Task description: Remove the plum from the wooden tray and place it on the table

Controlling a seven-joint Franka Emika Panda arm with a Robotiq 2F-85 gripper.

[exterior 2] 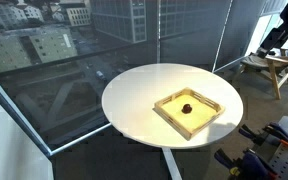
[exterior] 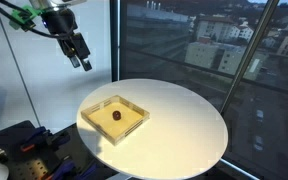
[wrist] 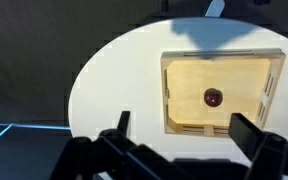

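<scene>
Fingers spread apart, released, well above the wooden tray on the table; plum mid-tray, clear of its rim.

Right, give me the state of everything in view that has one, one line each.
Small round dark reddish-brown plum: in the tray near its middle, ungripped.
Shallow square pale wooden tray: flat on the table, holding only the plum.
Large round white table: bearing the tray.
Black Robotiq gripper: open, empty, raised clear of the tray.
</scene>
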